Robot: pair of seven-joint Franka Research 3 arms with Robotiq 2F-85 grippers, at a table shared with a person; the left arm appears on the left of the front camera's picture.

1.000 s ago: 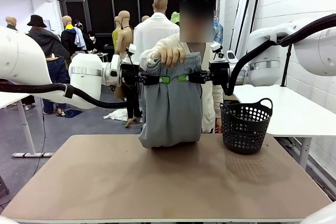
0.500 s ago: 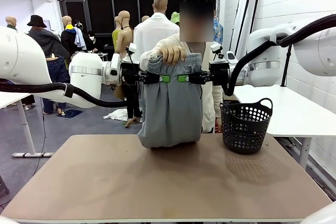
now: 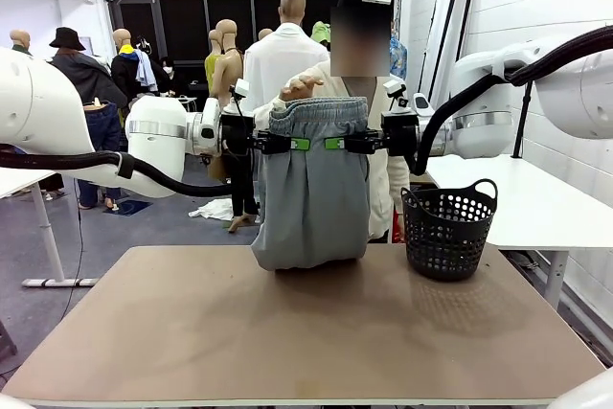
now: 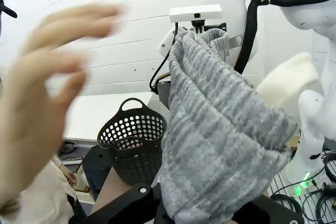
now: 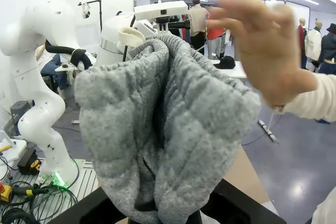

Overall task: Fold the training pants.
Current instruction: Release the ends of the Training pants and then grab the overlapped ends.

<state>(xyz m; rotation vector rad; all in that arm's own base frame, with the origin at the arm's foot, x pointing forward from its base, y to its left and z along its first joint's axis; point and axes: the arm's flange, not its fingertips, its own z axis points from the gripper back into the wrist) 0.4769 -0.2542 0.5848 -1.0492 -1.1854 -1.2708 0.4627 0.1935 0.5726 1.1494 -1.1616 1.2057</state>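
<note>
Front view: pants (image 3: 311,193) hanging above table (image 3: 287,332), waistband pinched on either side by left gripper (image 3: 287,144) and right gripper (image 3: 337,143), basket (image 3: 448,229) beside, hand (image 3: 302,88) open just above. Left wrist: pants clamped. Right wrist: pants clamped, hand near.

Centre frame, training pants (image 3: 311,189): plain light grey, heathered knit in the wrist views. Right of centre, basket (image 3: 448,232): black, round-hole perforation; table (image 3: 287,332) along the bottom: matte tan-brown. Left gripper (image 3: 299,145) and right gripper (image 3: 333,143): black, green pads; person's sleeve (image 5: 315,103): cream.
</note>
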